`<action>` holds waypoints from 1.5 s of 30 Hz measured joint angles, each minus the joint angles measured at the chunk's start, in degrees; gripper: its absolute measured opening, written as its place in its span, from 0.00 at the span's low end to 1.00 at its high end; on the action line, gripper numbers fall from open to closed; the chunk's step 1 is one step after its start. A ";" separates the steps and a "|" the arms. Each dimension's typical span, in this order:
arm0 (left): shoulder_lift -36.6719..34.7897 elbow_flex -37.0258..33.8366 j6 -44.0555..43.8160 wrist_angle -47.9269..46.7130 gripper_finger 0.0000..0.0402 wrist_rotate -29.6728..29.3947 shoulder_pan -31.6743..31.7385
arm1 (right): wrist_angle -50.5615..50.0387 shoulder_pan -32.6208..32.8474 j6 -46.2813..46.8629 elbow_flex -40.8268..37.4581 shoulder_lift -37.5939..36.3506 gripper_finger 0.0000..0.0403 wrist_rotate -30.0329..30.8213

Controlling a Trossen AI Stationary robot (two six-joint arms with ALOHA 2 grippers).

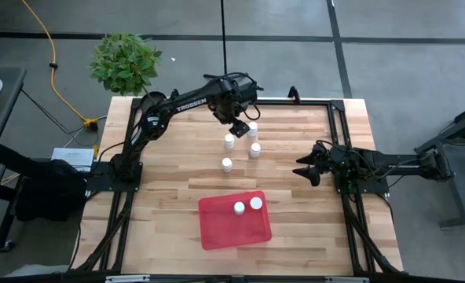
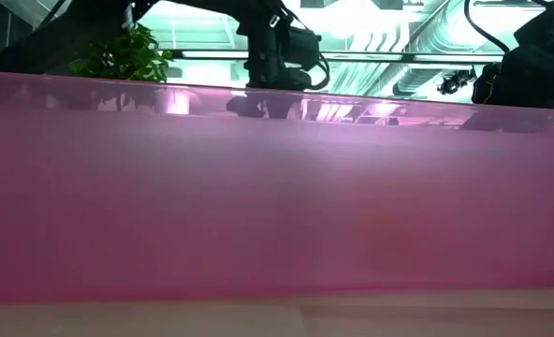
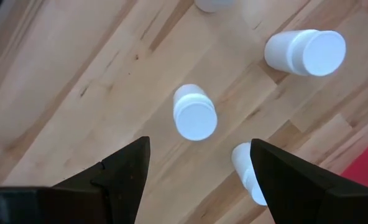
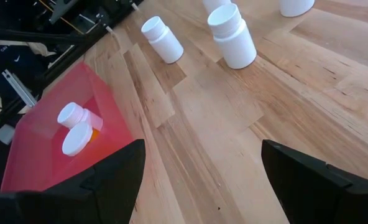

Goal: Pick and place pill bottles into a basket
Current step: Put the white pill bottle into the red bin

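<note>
High view: four small white-capped pill bottles point(image 1: 228, 164) clustered mid-table, two more inside flat red plastic basket point(image 1: 217, 231) nearer front edge; left gripper point(image 1: 241, 126) hovering over cluster, right gripper point(image 1: 306, 170) parked at right side; leafy green plant point(image 1: 124, 61) off far-left corner.

Low view: blocked by basket wall.

Left wrist: fingers spread, nothing held.

Right wrist: fingers spread, empty; orange body visible in basket.

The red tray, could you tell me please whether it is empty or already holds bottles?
Not empty: the shallow red plastic tray holds two white-capped pill bottles, seen from above.
</note>
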 joint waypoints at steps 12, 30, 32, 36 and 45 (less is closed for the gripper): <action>0.33 -3.33 0.18 3.56 0.78 -0.32 0.00 | -0.02 -0.02 0.19 0.02 0.00 0.77 0.00; 0.20 -9.35 0.14 7.67 0.78 1.36 0.00 | -0.02 -0.02 0.28 0.02 0.00 0.77 -0.27; 0.20 -9.35 0.16 7.70 0.78 1.77 0.00 | -0.02 -0.01 0.28 0.02 -0.01 0.77 -0.28; 0.20 -9.35 0.12 8.19 0.78 1.98 -0.04 | -0.02 0.00 0.28 0.02 -0.02 0.77 -0.28; 0.20 -9.35 0.27 9.01 0.78 1.87 -0.02 | -0.02 -0.01 0.45 0.02 0.00 0.77 -0.58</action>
